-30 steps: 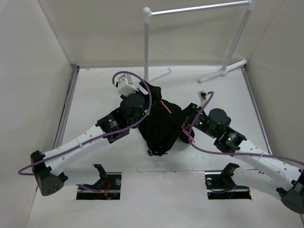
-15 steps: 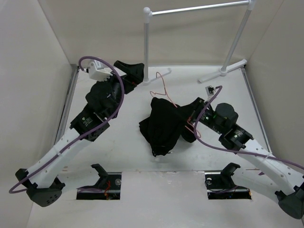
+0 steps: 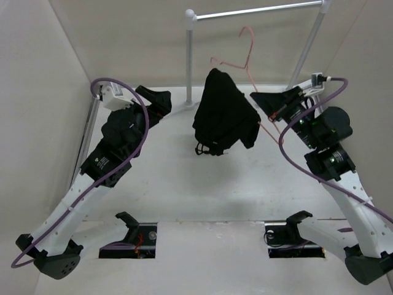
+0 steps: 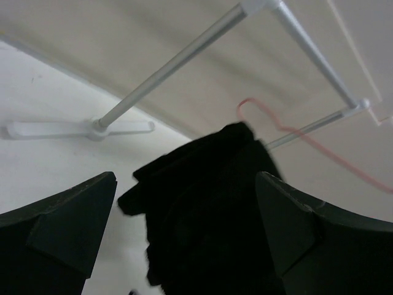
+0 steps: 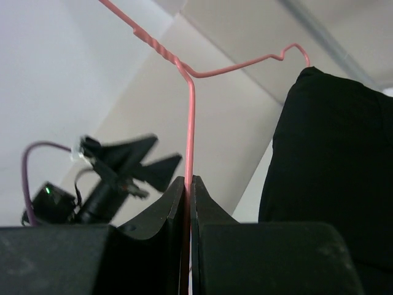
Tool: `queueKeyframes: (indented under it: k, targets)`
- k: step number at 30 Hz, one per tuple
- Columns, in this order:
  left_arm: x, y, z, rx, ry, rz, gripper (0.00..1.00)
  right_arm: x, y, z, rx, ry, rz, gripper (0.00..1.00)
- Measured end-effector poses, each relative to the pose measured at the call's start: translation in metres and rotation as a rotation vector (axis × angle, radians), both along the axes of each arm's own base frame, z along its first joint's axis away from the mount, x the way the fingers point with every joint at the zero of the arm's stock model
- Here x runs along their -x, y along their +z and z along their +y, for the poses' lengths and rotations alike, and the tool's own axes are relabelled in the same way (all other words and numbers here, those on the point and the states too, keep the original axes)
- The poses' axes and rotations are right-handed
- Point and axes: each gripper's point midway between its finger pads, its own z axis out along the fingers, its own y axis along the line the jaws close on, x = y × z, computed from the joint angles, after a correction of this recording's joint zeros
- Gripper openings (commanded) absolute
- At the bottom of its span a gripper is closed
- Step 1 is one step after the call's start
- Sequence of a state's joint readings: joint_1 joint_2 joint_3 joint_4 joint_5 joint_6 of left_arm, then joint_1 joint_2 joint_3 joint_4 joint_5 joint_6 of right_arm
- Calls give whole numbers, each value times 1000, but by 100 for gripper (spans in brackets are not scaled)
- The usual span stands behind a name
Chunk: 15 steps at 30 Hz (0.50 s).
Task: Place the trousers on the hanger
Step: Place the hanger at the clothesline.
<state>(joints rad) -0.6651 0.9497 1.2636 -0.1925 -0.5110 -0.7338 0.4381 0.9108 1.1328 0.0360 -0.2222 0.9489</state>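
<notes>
Gripping the hanger (image 5: 190, 123) wire, the right claw (image 5: 187, 184) carries the trousers (image 3: 222, 110) draped just beside it, while the left claw (image 4: 185, 184) gapes apart, empty, facing them.

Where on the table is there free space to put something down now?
The widest bare patch is the middle of the table, between the left arm and the right arm, nearer than the hanging trousers. The back is crowded: the feet of the rail, the hanger in the right gripper, and the open left gripper.
</notes>
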Motion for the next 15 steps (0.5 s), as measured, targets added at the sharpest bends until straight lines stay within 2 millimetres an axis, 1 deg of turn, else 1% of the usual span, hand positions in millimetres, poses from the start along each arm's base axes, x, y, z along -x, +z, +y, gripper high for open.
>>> queueKeyframes:
  k: [2, 5, 8, 9, 12, 15]
  targets:
    - [0, -22, -3, -31, -13, 46, 100, -19, 10, -12, 1, -55, -9, 3]
    - [1, -66, -6, -81, -30, 137, 100, -52, 13, -28, 15, -131, 7, 3]
    - [6, -105, -5, -116, -43, 220, 100, -89, 7, -40, 40, -194, 45, 3]
    - [8, -115, -5, -122, -50, 242, 100, -101, 5, -43, 50, -213, 56, 3]
    - [14, -133, -5, -123, -72, 282, 100, -136, 0, -56, 72, -266, 94, 3]
    - [18, -144, -7, -116, -96, 303, 100, -166, 0, -74, 78, -321, 116, 3]
